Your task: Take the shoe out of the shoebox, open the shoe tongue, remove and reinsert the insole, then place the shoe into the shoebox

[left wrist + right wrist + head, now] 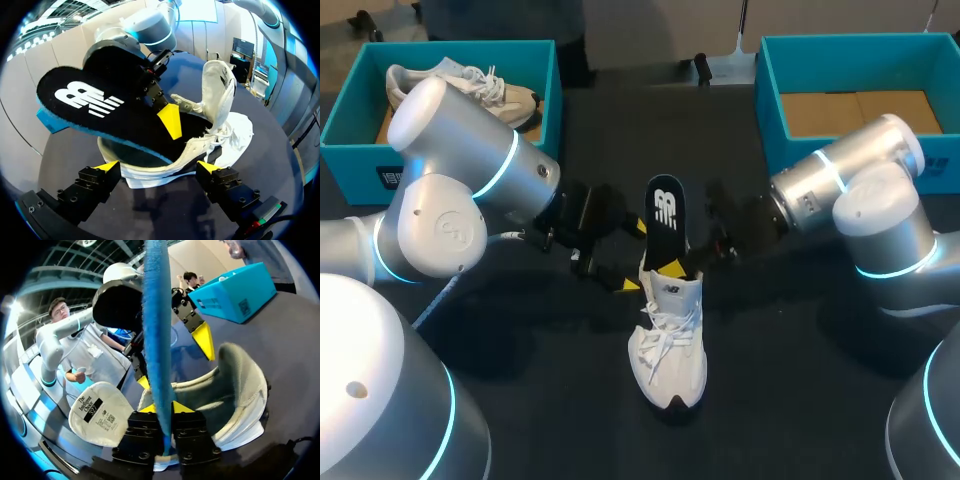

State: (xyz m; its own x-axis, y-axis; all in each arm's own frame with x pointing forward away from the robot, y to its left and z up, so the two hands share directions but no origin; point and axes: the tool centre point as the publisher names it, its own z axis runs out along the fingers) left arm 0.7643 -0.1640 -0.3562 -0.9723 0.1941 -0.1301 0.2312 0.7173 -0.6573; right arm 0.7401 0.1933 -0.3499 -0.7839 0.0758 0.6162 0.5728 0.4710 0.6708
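Shoe sits mid-table, long axis 12–6, toe at 6. Insole stands up out of its mouth, free end toward 12, front end still inside.

Right gripper comes in from 3 and pinches the insole edge-on. It's the nearer arm and the one in control.

Left gripper comes in from 9, spread wide, heel just ahead, holding nothing.

My read: the next move runs along the shoe axis.

Count:
- 2 shoes, the second shoe in the left shoebox at 10
- 2 boxes, the right shoebox at 2
- 1 insole
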